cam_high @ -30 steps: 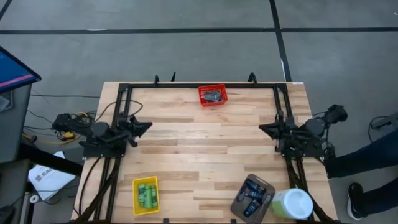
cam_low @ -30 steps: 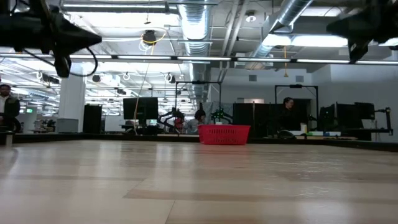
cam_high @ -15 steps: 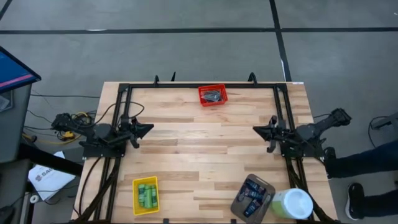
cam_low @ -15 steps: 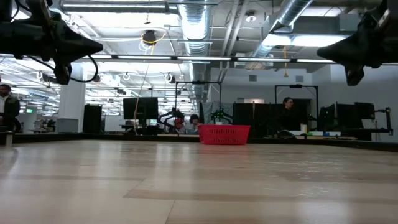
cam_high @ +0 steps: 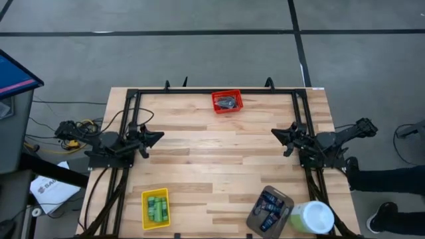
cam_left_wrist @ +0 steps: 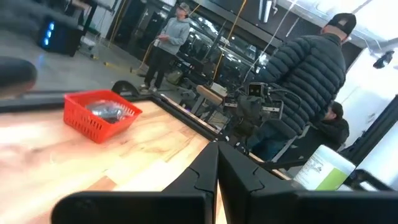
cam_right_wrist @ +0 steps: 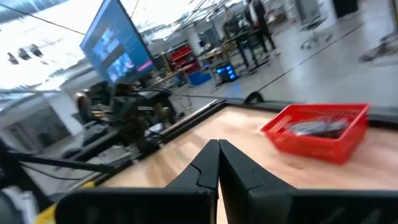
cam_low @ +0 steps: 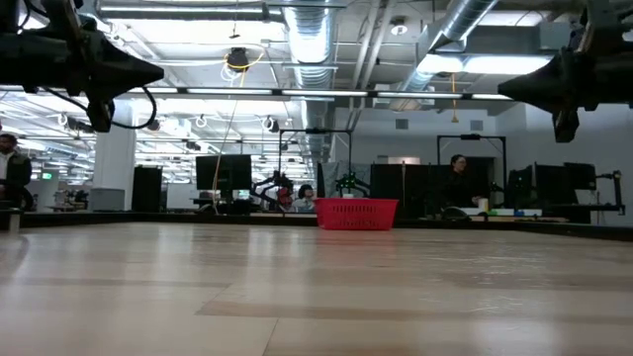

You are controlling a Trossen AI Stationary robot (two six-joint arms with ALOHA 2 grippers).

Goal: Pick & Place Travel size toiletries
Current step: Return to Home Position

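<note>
Small bright green bottles [cam_high: 157,207] lie in a yellow bin [cam_high: 145,199] at the table's near left. Dark blue tubes [cam_high: 269,207] lie in a grey container [cam_high: 255,219] at the near right. Dark grey plastic-wrapped packets lie in a red basket [cam_high: 227,94] at the far middle. My left gripper [cam_high: 159,135] hovers shut and empty at the table's left side, pointing level toward the right. My right gripper [cam_high: 275,135] hovers shut and empty at the right side, pointing level toward the left.
A big pale green and white tub [cam_high: 312,216] stands at the near right corner beside the grey container. A black frame [cam_high: 212,91] runs along the far edge. The wooden middle of the table [cam_high: 212,159] lies bare between the arms. People stand beyond the table.
My right gripper has sunk a little and swung toward the table's far edge while rolling about its own line, staying shut. My left gripper has kept still.
</note>
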